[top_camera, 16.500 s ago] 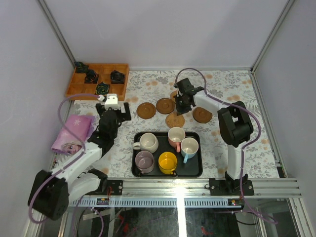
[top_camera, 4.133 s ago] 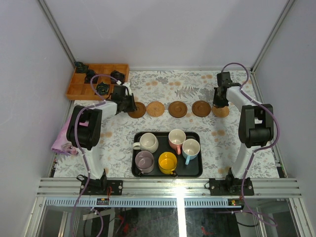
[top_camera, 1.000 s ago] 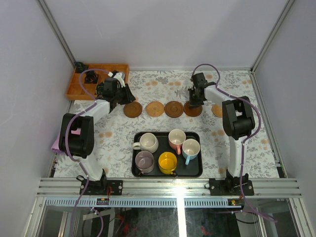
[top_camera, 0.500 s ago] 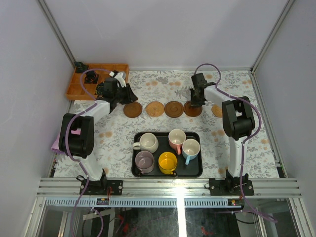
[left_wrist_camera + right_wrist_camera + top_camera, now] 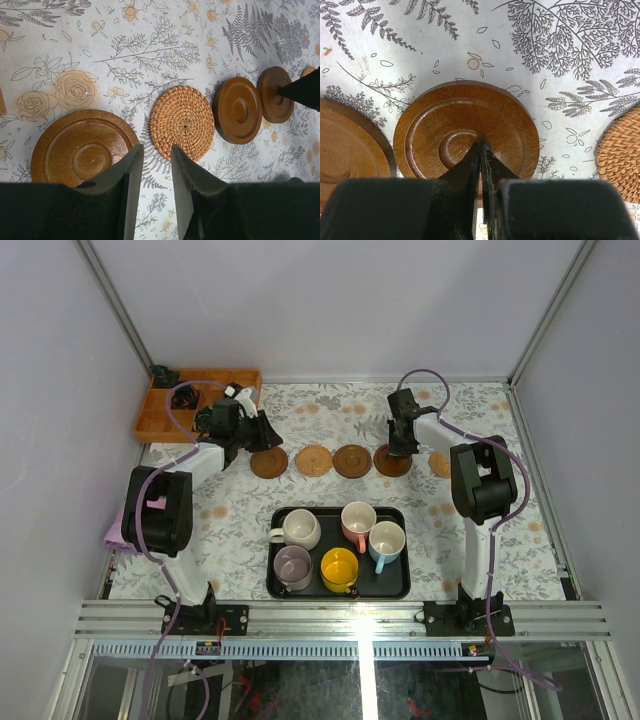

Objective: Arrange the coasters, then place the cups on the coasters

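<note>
1. Black fingers of the right tool [image 5: 481, 148] are clenched together and hold nothing. Their tips rest in the central dimple of a dark brown round wooden coaster with concentric rings [image 5: 445, 130], touching it from above rather than grasping it.
2. On that disc's left, a second brown wooden coaster [image 5: 345, 150] sits almost rim to rim with it. On its right, a pale woven rattan coaster [image 5: 622, 150] stands a little further off.
3. The left tool [image 5: 157, 165] hangs with its jaws narrowly parted and nothing between them. It is above the gap between the leftmost brown wooden coaster [image 5: 75, 145] and a round woven rattan disc [image 5: 182, 122].
4. Seen from above, all five discs lie flat in one row across the floral tabletop [image 5: 235, 535]. Arranging looks nearly finished, though the spacing at the right end seems slightly uneven.
5. The five small handled ceramic cups [image 5: 339, 568] stand together in a black rectangular tray [image 5: 398, 580], and none is on a coaster yet.
6. The tray lies on the near side of the row, towards the arm bases and roughly midway between the arms. The cream-white cup [image 5: 300, 528] is closer to the left arm and the blue-handled white cup [image 5: 384, 538] to the right. The discs are round and have no long axis, so I judge that only the cup handles will set the approach.
</note>
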`<state>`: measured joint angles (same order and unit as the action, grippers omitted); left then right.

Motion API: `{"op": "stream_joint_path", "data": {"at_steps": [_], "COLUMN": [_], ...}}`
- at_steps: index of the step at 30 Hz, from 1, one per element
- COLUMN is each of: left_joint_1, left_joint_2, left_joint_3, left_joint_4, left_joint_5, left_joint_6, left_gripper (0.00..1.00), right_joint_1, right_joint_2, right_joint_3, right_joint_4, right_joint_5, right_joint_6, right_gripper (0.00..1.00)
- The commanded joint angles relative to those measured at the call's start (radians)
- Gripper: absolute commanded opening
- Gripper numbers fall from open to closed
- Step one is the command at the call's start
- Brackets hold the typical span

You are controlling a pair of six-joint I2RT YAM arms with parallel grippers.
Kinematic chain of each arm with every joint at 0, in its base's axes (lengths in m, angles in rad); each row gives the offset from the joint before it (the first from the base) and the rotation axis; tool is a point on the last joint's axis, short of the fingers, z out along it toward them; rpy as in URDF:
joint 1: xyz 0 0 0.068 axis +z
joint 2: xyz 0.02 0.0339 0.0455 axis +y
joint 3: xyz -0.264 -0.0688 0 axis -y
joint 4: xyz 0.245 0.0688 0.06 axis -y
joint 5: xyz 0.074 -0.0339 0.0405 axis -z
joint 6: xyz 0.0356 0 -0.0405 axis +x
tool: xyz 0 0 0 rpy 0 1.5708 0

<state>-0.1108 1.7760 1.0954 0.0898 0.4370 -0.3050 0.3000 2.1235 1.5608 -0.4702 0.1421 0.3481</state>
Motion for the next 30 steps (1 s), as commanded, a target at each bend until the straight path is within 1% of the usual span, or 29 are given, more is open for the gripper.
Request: {"op": "stream_joint_path", "data": {"at_steps": [1,9,12,22,30], "left_joint_1": [-0.009,-0.016,-0.020,-0.052,-0.118], "left_joint_2": [0.021,0.035,0.039,0.085,0.160], "left_joint_3": [0.018,0.027,0.031,0.081,0.137], "left_joint_4": [0.059,0.059,0.062,0.087,0.078], "left_joint_5": [0.027,0.034,0.041,0.133,0.159], "left_joint_6": [-0.011,-0.009,-0.007,0.023,0.026], "left_gripper": [0.28,0.28,0.28,0.27,0.26], "right_joint_1": [-0.007,-0.013,-0.013,-0.007,0.055], "right_joint_2": [-0.021,-0.035,-0.048,-0.141,-0.125], "right_joint_3": [-0.021,-0.001,0.008,-0.027,-0.006], "right_joint_4": [-0.081,-0.083,-0.077,0.070,0.097], "right_joint_5": [0.060,0.070,0.051,-0.131,-0.220], "right_joint_6": [0.005,-0.008,-0.015,-0.080,-0.101], "right_gripper": [0.06,0.06,0.06,0.07,0.07]}}
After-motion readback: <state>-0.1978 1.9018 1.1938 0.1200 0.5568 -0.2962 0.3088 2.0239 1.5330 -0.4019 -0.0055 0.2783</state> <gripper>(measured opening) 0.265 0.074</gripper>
